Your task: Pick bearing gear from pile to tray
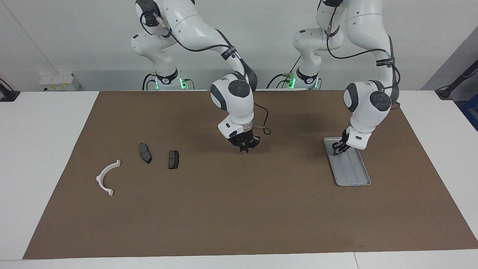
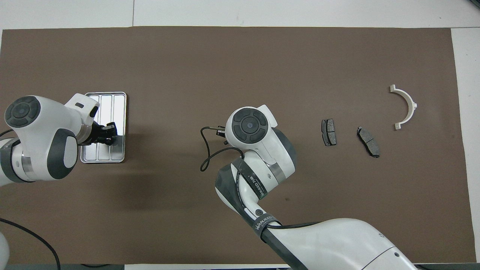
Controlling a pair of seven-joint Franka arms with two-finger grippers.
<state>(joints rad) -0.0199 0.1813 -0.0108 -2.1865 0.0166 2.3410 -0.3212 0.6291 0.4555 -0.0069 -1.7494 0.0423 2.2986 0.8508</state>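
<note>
1. Carrying seems to be the step in hand: the right gripper [image 1: 245,146] hangs low over the middle of the brown mat [image 1: 239,209], between the pile and the tray, with its fingertips a little apart. Whether a small bearing gear sits between them, I cannot tell.
2. The pile lies toward the right arm's end: a white semicircular plastic bracket [image 1: 106,177] and two dark grey brake-pad plates [image 1: 145,152] [image 1: 173,159], apart from each other. No gear shows there.
3. The flat silver-grey metal tray [image 1: 356,180] lies toward the left arm's end.
4. The left gripper [image 1: 339,148] points down, just over the tray's end nearer to the robots; open or closed, I cannot tell.
5. Next, I judge, the right arm must release over the middle of the mat.
</note>
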